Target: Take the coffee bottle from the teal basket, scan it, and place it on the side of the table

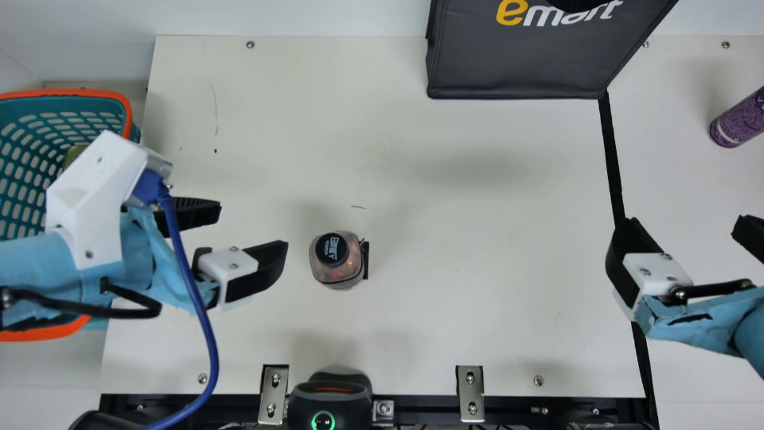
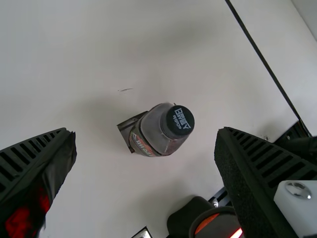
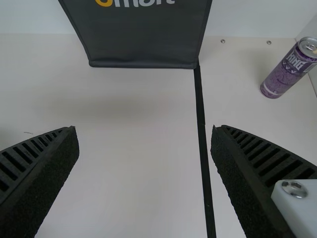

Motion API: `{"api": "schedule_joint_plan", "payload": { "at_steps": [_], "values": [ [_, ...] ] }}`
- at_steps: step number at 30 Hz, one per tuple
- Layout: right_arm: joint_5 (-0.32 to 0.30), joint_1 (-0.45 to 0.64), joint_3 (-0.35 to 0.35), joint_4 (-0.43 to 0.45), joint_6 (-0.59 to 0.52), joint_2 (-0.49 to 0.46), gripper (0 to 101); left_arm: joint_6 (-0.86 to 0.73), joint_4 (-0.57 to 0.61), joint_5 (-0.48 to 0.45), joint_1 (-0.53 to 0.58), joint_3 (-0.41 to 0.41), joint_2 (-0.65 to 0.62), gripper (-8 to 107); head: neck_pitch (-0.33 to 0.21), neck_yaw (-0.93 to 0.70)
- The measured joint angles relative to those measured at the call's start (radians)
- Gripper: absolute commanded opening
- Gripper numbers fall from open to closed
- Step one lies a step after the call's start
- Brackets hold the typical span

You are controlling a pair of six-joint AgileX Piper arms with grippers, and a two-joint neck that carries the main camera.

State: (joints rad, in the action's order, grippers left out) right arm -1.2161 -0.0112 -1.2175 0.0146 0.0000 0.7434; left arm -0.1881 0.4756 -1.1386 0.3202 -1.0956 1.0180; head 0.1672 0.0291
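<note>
While the teal basket (image 1: 77, 93) holds something olive (image 1: 73, 154), the black bag's (image 1: 513, 60) contents are hidden. The right gripper (image 1: 683, 222) and left gripper (image 1: 253, 229) are empty, jaws wide apart; the coffee bottle (image 1: 335, 260) stands just beyond the left's tips.

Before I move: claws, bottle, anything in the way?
Left claw open, right claw open. Coffee bottle upright on table, nearer left claw. Scanner at near edge, off left claw's line to it.

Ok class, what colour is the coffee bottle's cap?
The cap is mostly black, clearest in the left wrist view.
</note>
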Motion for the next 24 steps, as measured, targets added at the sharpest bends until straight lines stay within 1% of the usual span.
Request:
{"api": "schedule_joint_plan", "payload": {
  "at_steps": [5, 12, 18, 24],
  "values": [
    [0.0, 0.0, 0.0, 0.0, 0.0, 0.0, 95, 0.181, -0.142, 0.061, 0.118, 0.0, 0.004, 90, 0.0, 0.0],
    [0.0, 0.0, 0.0, 0.0, 0.0, 0.0, 95, 0.47, -0.363, 0.106, 0.304, -0.025, 0.05, 90, 0.0, 0.0],
    [0.0, 0.0, 0.0, 0.0, 0.0, 0.0, 95, 0.718, -0.547, 0.092, 0.472, -0.06, 0.109, 90, 0.0, 0.0],
    [0.0, 0.0, 0.0, 0.0, 0.0, 0.0, 95, 0.943, -0.694, 0.058, 0.619, -0.096, 0.174, 90, 0.0, 0.0]
  ]
}}
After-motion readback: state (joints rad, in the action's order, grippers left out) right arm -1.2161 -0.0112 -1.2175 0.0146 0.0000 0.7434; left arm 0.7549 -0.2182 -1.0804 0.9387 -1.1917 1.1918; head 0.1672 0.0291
